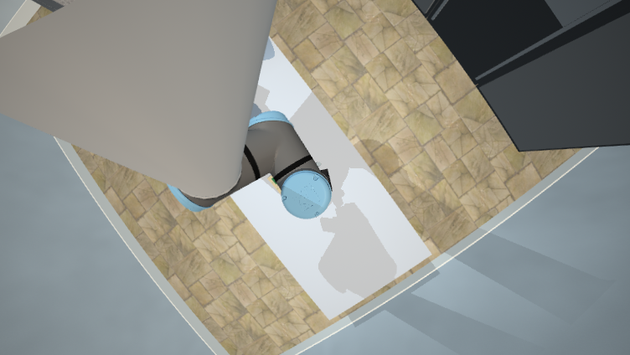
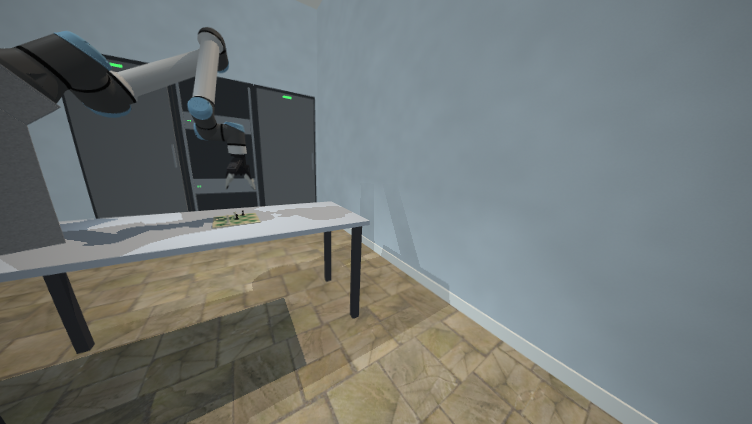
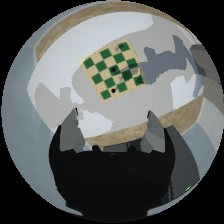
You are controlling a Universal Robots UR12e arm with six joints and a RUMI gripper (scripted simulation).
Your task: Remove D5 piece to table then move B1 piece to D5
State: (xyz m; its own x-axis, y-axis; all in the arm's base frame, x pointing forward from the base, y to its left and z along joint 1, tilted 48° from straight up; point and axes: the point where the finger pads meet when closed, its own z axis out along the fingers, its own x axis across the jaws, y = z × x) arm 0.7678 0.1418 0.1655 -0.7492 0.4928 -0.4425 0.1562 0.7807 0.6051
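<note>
A small square game board (image 3: pixel 114 70) checkered in dark green and cream lies on the long white desk (image 2: pixel 294 223) with black legs. The arm's tubes are pale grey, its joint caps light blue (image 1: pixel 306 193). The floor (image 2: pixel 421 363) is mottled tan stone tile, the walls grey-blue, the cabinets (image 2: pixel 287 147) charcoal.

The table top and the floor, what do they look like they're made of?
The table top looks like a smooth white laminate or painted board with a matte finish: flat, pale, no grain, on dark legs that may be metal. The floor looks like tan stone tile, with irregular slabs and dark joints.
</note>
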